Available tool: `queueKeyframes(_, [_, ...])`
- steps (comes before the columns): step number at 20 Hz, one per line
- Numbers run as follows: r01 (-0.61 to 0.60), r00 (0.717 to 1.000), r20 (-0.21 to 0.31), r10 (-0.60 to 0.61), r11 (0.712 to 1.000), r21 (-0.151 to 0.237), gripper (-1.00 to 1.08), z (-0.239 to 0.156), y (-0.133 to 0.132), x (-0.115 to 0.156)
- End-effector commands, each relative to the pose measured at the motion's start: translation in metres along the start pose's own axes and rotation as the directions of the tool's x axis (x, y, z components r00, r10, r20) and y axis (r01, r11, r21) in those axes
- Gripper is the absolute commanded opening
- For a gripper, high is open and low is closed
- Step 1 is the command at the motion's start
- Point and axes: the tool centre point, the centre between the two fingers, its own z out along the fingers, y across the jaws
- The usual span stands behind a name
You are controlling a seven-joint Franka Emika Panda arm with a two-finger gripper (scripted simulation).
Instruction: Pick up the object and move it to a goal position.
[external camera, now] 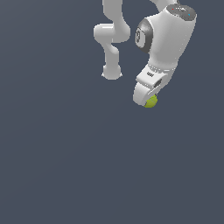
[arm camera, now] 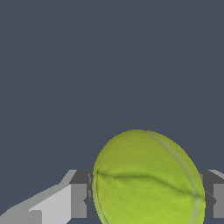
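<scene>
The yellow-green ball (external camera: 151,101) sits at the tip of my white gripper (external camera: 148,99) in the exterior view, mostly hidden by the hand. In the wrist view the ball (arm camera: 146,179) fills the space between the two fingers (arm camera: 78,200), with a faint dark seam across it. Both fingers press against its sides, so the gripper is shut on the ball. The arm reaches down from the upper right of the exterior view.
The arm's base and links (external camera: 112,35) stand at the top middle of the exterior view. A plain dark grey floor (external camera: 65,153) spreads around them. No goal marker shows.
</scene>
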Motion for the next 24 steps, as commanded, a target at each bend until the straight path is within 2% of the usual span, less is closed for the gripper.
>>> queueKeyframes(1, [0.000,1.000,-0.001,0.000,1.000,0.000,-1.00,-0.029,-0.012,0.005])
queueKeyframes(7, [0.000,1.000,-0.001,0.000,1.000,0.001,-1.00,-0.089,-0.034,0.016])
queueKeyframes(12, [-0.001,1.000,-0.001,0.001,1.000,0.001,-1.00,-0.125,-0.047,0.024])
queueKeyframes(18, [-0.001,1.000,-0.001,0.001,1.000,0.001,-1.00,-0.149,-0.056,0.031])
queueKeyframes(24, [-0.002,1.000,-0.001,0.002,1.000,0.001,-1.00,-0.155,-0.057,0.033])
